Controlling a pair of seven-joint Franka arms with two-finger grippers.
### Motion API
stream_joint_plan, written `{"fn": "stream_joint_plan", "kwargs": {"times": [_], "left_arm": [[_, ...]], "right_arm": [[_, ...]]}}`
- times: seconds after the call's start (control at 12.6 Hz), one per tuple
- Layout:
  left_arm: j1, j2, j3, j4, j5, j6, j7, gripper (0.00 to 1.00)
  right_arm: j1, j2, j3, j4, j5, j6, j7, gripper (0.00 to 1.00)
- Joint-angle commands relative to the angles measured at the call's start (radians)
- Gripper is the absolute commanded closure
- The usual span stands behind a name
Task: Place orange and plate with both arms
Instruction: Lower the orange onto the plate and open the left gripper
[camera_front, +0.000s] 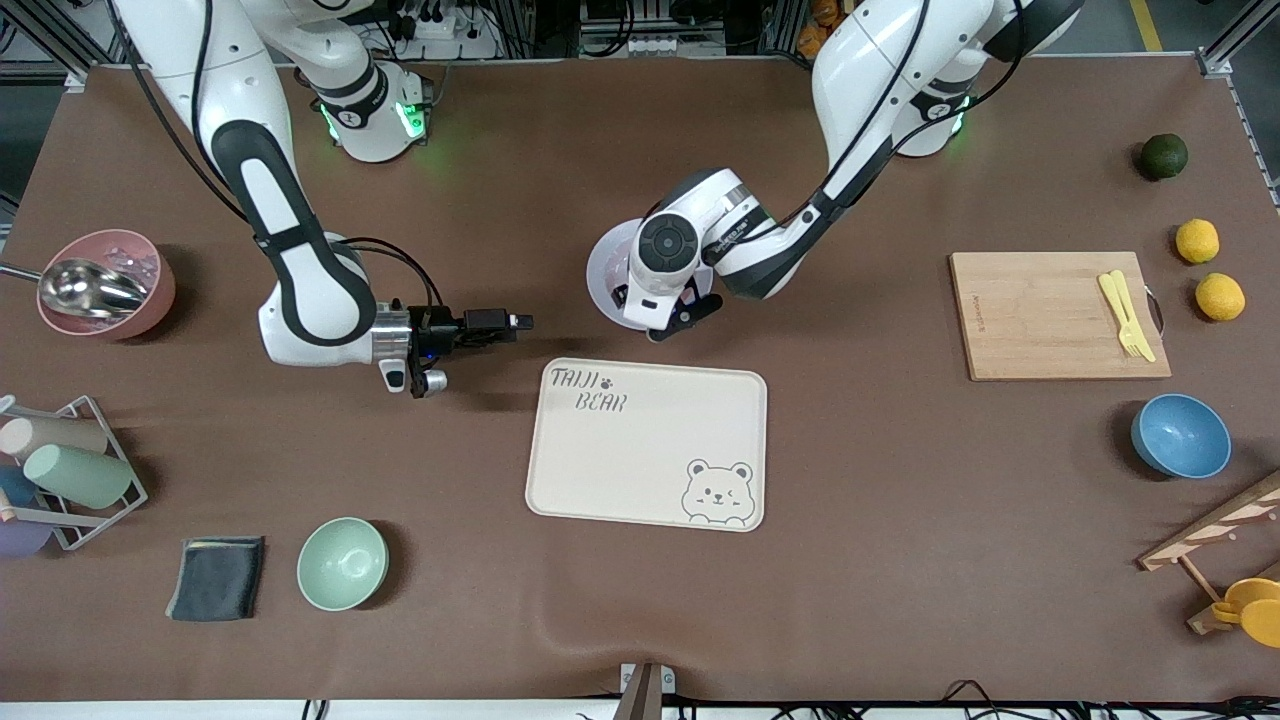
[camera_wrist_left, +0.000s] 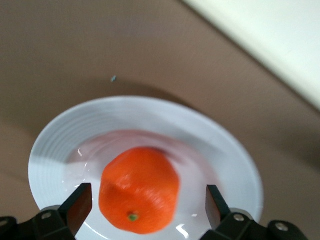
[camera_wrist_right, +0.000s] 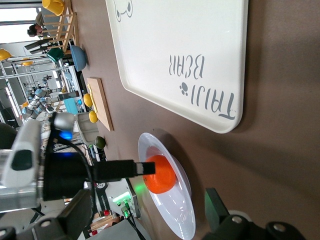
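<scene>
The left end effector (camera_wrist_left: 145, 205) hangs open over the plate (camera_front: 605, 270), fingers either side of the orange (camera_wrist_left: 140, 190) (seemingly not touching it). From the front the arm hides the orange. The right end effector (camera_front: 520, 322) is open near the tray (camera_front: 648, 443) on the tabletop (camera_front: 900, 560).

A brown mat covers the surface (camera_front: 900, 560), wrinkled slightly at its camera-side edge. Metal frame rails (camera_front: 1235, 40) stand at the corners. Grey floor (camera_front: 1130, 25) shows past them.
</scene>
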Motion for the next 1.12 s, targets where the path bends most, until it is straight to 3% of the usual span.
{"fn": "stream_joint_plan", "kwargs": {"times": [0.0,0.24,0.48,0.72,1.04], "left_arm": [[0.051,-0.144,0.007,-0.015,0.003,-0.024,-0.026,0.00],[0.217,-0.305,0.007,0.022,0.005,-0.137,0.058,0.00],[0.382,-0.350,0.009,0.147,0.006,-0.272,0.226,0.00],[0.559,-0.388,0.000,0.195,0.019,-0.349,0.587,0.00],[0.679,-0.497,0.023,0.205,0.003,-0.463,0.970,0.00]], "right_arm": [[0.017,-0.006,-0.005,-0.019,0.035,0.022,-0.036,0.00],[0.115,0.008,-0.006,-0.039,0.151,0.126,-0.068,0.00],[0.178,0.026,-0.006,-0.039,0.230,0.159,-0.102,0.00],[0.181,0.045,-0.005,-0.066,0.289,0.156,-0.166,0.01],[0.198,0.045,-0.005,-0.086,0.300,0.157,-0.166,0.03]]}}
